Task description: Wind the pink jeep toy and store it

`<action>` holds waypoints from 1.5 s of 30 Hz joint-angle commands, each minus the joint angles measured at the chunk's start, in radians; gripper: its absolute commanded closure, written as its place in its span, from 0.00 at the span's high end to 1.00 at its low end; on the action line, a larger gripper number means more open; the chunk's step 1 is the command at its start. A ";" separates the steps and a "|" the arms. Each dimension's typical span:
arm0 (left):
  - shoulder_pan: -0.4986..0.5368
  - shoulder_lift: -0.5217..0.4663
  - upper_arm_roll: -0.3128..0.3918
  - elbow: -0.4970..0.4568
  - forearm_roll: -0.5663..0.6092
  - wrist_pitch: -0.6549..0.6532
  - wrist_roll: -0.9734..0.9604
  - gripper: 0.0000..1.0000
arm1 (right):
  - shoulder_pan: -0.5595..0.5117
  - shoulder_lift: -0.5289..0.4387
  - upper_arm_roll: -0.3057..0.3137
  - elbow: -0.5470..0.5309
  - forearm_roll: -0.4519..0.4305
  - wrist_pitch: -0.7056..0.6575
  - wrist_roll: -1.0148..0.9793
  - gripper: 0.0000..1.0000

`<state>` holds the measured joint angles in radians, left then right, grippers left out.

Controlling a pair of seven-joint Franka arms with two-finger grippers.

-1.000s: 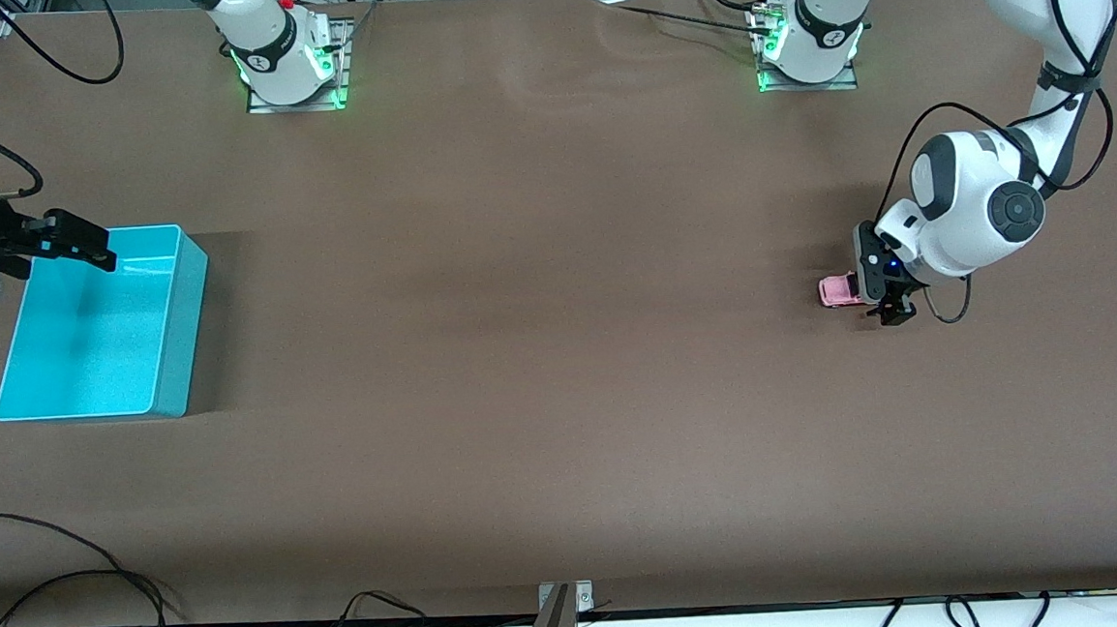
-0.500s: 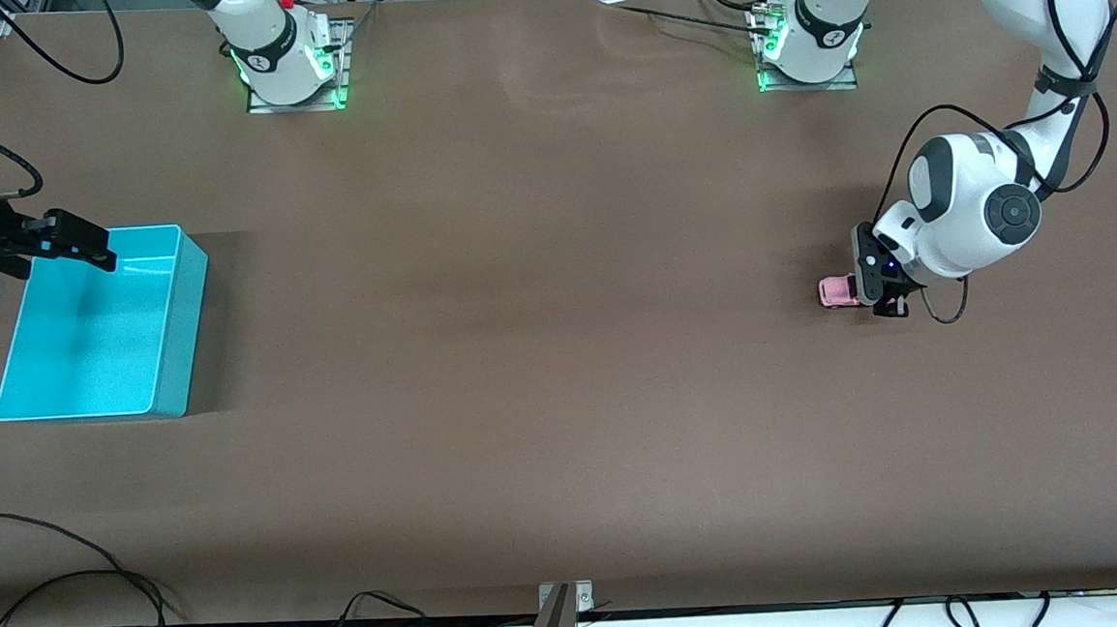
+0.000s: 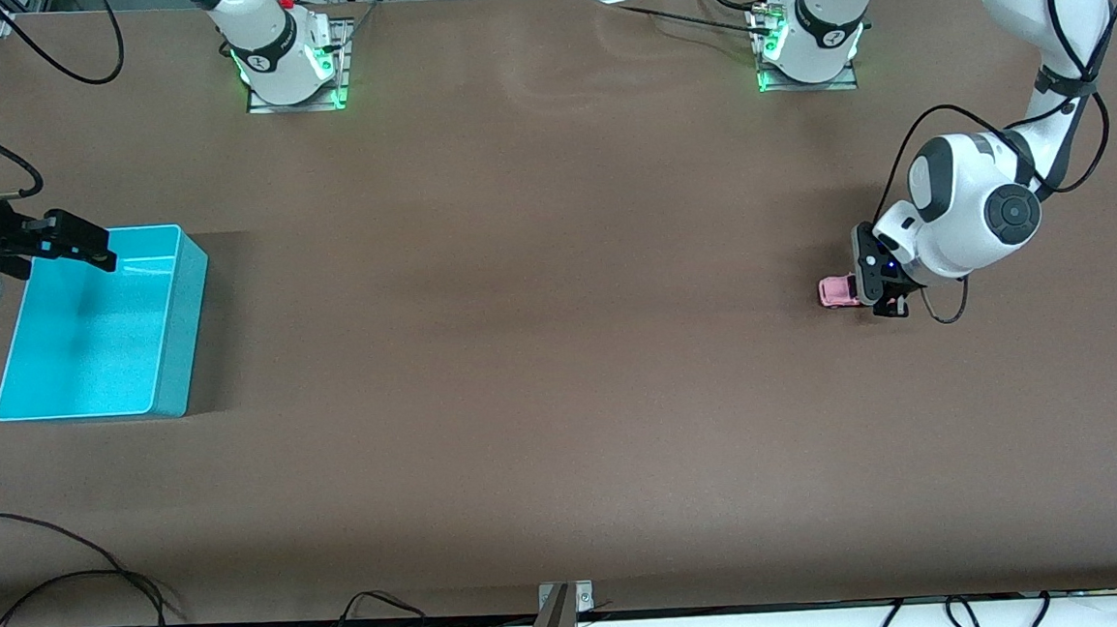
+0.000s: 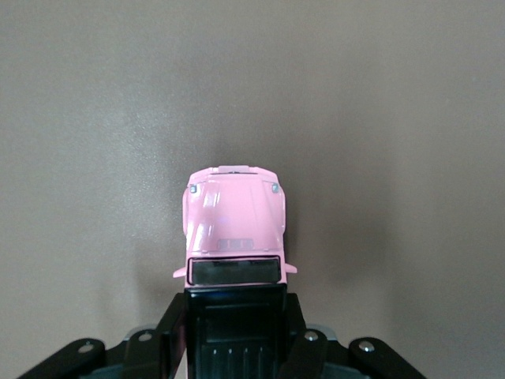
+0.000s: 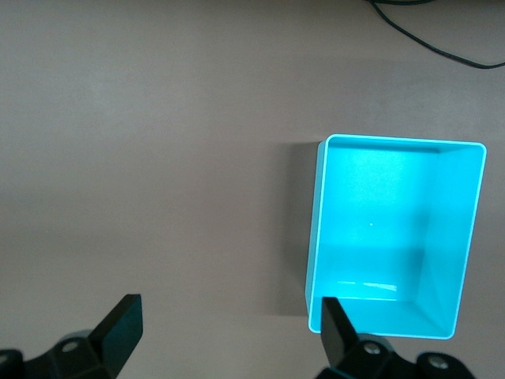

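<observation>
From the front view we see a turquoise bin (image 3: 99, 327) at the right arm's end of the table, with nothing in it. The right gripper (image 3: 79, 241) hangs over the bin's rim on the side toward the robots' bases, and that arm waits. At the left arm's end, the pink jeep toy (image 3: 838, 291) sits on the brown table (image 3: 542, 353), well apart from the bin. The left gripper (image 3: 890, 303) is down at the toy's rear, though from here the wrist hides much of the contact.

In the left wrist view we look along the toy (image 4: 234, 237): its pink hood points away from the left gripper (image 4: 234, 347), and the fingers (image 4: 170, 339) close against both sides of its black rear half.

In the right wrist view the bin (image 5: 394, 237) again shows a bare floor, and the right gripper (image 5: 229, 328) has its fingers (image 5: 122, 320) spread wide with nothing between them.
</observation>
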<state>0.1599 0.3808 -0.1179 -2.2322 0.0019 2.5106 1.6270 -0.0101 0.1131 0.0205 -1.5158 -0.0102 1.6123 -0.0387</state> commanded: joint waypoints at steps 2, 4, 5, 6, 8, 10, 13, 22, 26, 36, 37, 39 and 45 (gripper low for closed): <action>0.010 0.013 -0.003 -0.011 -0.010 -0.001 0.027 0.07 | 0.001 0.007 -0.002 0.017 -0.011 0.000 0.008 1.00; 0.018 0.023 0.000 -0.011 -0.010 -0.003 0.037 0.07 | 0.001 0.007 -0.002 0.017 -0.011 0.000 0.008 1.00; 0.032 0.029 0.001 -0.009 -0.008 -0.003 0.045 0.07 | 0.001 0.007 -0.002 0.017 -0.011 0.000 0.008 1.00; 0.049 0.036 0.000 -0.007 -0.008 -0.003 0.057 0.07 | 0.001 0.007 -0.002 0.017 -0.011 0.000 0.008 1.00; 0.078 0.050 0.000 -0.003 -0.008 -0.003 0.089 0.07 | 0.001 0.007 -0.001 0.017 -0.011 0.000 0.008 1.00; 0.098 0.058 0.000 0.002 -0.008 -0.003 0.119 0.07 | 0.001 0.007 -0.001 0.017 -0.011 0.000 0.008 1.00; 0.127 0.061 0.001 0.003 -0.003 -0.003 0.145 0.07 | 0.001 0.007 -0.002 0.017 -0.011 0.000 0.008 1.00; 0.245 0.134 0.006 0.046 -0.002 -0.003 0.254 0.08 | 0.001 0.007 -0.002 0.017 -0.011 0.000 0.008 1.00; 0.274 0.147 0.007 0.058 -0.002 -0.003 0.287 0.10 | 0.001 0.007 -0.002 0.017 -0.011 0.000 0.008 1.00; 0.303 0.165 0.063 0.097 -0.002 -0.003 0.361 0.10 | 0.001 0.007 -0.001 0.017 -0.011 0.000 0.008 1.00; 0.306 0.167 0.067 0.097 -0.002 -0.003 0.367 0.10 | 0.001 0.007 -0.002 0.017 -0.011 0.000 0.008 1.00; 0.309 0.171 0.073 0.106 -0.002 -0.003 0.378 0.10 | 0.001 0.007 -0.002 0.017 -0.011 0.000 0.008 1.00; 0.329 0.181 0.083 0.134 -0.002 -0.003 0.425 0.10 | 0.001 0.007 -0.002 0.017 -0.011 0.000 0.008 1.00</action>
<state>0.4654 0.4420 -0.0558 -2.1275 0.0019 2.4873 1.9765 -0.0102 0.1133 0.0196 -1.5158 -0.0102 1.6123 -0.0387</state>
